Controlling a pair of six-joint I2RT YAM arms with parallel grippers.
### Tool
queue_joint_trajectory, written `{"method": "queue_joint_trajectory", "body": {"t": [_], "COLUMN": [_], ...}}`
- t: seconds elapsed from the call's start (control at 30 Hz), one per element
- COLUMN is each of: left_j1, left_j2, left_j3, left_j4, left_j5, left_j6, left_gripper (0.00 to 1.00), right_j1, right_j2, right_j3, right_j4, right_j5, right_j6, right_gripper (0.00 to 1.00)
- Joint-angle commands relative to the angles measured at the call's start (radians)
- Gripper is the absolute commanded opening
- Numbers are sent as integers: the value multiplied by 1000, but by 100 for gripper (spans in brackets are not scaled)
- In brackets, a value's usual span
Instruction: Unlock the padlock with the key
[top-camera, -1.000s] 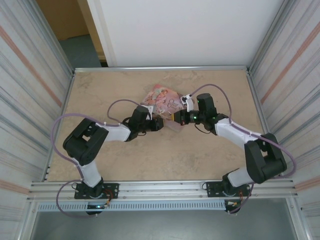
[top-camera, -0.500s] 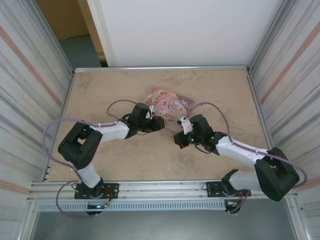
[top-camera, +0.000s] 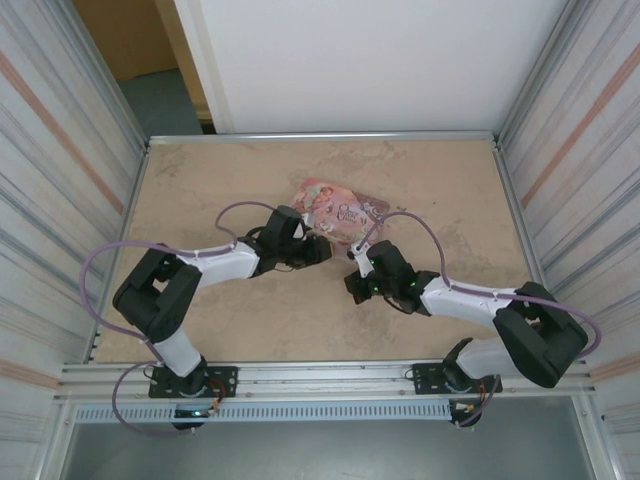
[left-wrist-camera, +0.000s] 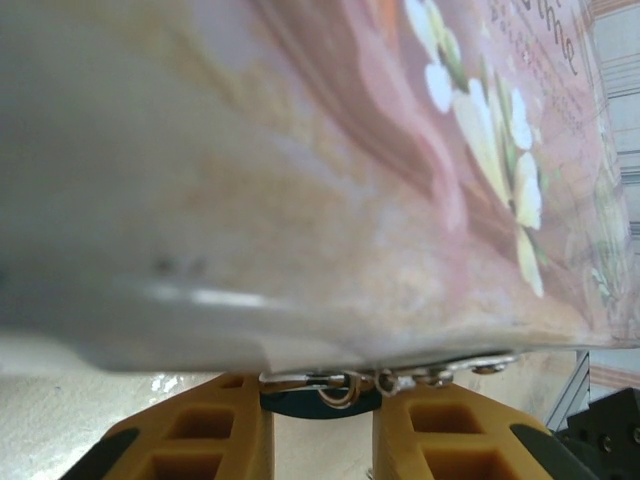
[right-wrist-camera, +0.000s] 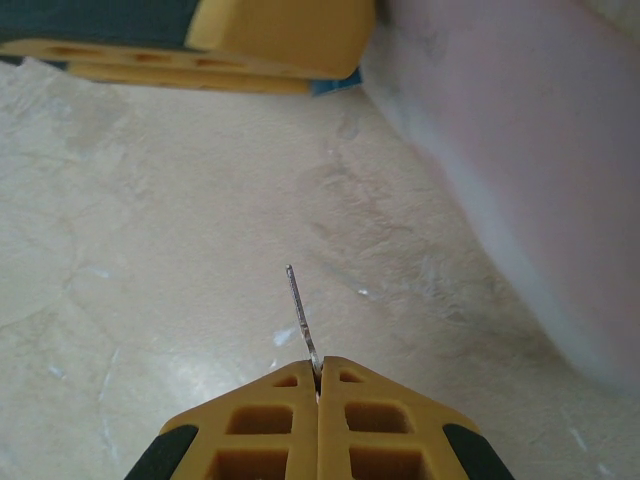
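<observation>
Pinching the thin silver key (right-wrist-camera: 300, 315) tight, the right gripper (right-wrist-camera: 318, 372) hangs low over the table (right-wrist-camera: 150, 250). The left gripper (left-wrist-camera: 320, 396) squeezes the tiny blue-green padlock (left-wrist-camera: 315, 404), right against the pink tin (left-wrist-camera: 300, 150).

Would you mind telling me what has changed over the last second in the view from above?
The right gripper, shut on the key, has pulled back from the pink tin toward the near edge, away from the left gripper. The left gripper stayed at the tin, closed on the padlock, and the tin lies about where it was.
</observation>
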Motion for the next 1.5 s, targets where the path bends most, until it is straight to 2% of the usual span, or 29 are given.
{"method": "queue_joint_trajectory", "body": {"t": [0.0,0.33,1.47], "left_j1": [-10,-12,-11], "left_j2": [-55,-61,-75], "left_j3": [33,33,16], "left_j4": [8,-4,-5], "left_j5": [25,21,13], "left_j6": [-35,-39,-42], "left_gripper": [6,7,6], "right_j1": [10,13,10], "right_j2": [31,88,115], "right_j3": [30,60,75], "right_j4": [56,117,196], "right_j5": [50,70,78], "right_j6": [-29,-26,11], "right_gripper": [0,0,0]}}
